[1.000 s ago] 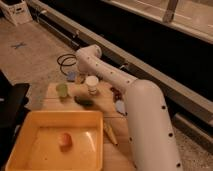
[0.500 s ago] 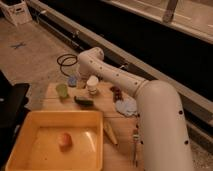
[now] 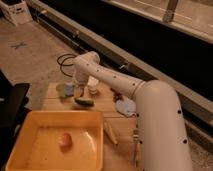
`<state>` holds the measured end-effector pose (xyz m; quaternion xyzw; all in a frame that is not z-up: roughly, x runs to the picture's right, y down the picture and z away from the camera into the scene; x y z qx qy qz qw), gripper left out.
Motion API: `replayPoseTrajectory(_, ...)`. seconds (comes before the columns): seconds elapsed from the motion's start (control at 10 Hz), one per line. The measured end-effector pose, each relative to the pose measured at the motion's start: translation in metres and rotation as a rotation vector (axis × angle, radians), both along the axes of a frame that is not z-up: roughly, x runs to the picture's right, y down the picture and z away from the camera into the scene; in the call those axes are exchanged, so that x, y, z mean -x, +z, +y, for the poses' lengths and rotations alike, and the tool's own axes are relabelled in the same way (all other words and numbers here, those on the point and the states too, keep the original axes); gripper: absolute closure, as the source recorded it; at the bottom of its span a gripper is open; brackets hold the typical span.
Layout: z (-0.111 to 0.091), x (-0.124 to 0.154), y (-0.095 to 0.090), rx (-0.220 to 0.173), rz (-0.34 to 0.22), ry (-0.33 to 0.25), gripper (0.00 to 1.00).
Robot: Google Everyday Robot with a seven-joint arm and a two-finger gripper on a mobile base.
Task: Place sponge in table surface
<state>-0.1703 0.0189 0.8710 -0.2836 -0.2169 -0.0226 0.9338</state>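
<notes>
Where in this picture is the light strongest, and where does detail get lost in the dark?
Camera view: brightest on the white arm's shoulder and the yellow bin; the black wall behind swallows detail; the whole frame is soft, so the pincer, low over the table beside the green sponge, is smeared.

White rounded arm (image 3: 150, 105), small dark screws, gripper (image 3: 80, 91) at table's far end.
</notes>
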Motion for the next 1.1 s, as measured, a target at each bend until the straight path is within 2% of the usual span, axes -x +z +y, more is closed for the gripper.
replayPoseTrajectory(0.4, 0.023, -0.005, 0.025, 0.076, -0.010, 0.033, 1.00)
replayPoseTrajectory(0.6, 0.030, -0.006, 0.036, 0.100, -0.012, 0.048, 1.00)
replayPoseTrajectory(0.9, 0.029, -0.007, 0.050, 0.114, -0.012, 0.064, 1.00)
replayPoseTrajectory(1.1, 0.024, -0.009, 0.057, 0.109, -0.001, 0.077, 1.00)
